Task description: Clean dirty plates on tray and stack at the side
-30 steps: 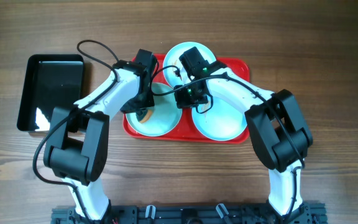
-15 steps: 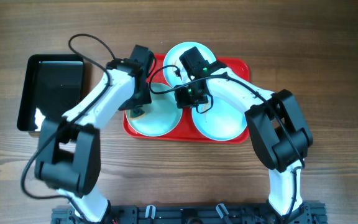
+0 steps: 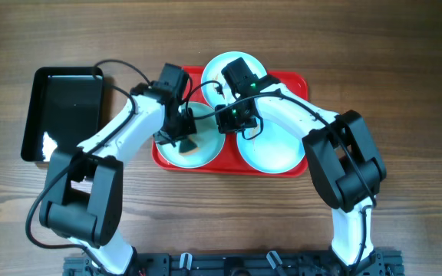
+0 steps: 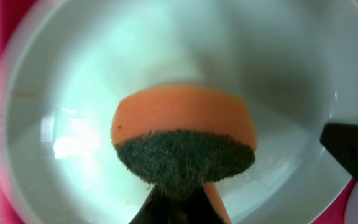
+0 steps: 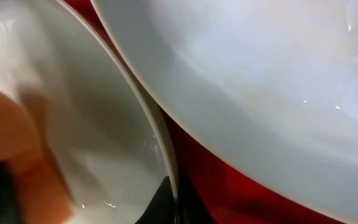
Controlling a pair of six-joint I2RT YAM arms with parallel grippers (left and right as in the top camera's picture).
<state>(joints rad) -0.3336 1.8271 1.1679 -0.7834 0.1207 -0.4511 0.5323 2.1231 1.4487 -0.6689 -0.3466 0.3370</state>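
Fingers point(image 4: 161, 211) of the left gripper point(image 3: 181, 132), clamped on the orange, green-faced foam sponge point(image 4: 185, 134), have been shifted from the rim to the centre of the pale mint round plate point(image 4: 260, 56), so scrubbing is judged to be under way.

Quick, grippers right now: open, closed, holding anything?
Left gripper: closed on the sponge.
Right gripper: closed on the rim of the plate under the sponge.

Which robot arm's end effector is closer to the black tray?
Left. The left end effector, holding a sponge, is over the left plate, to the right of the black tray. The right end effector pinches that plate's right rim, farther away.
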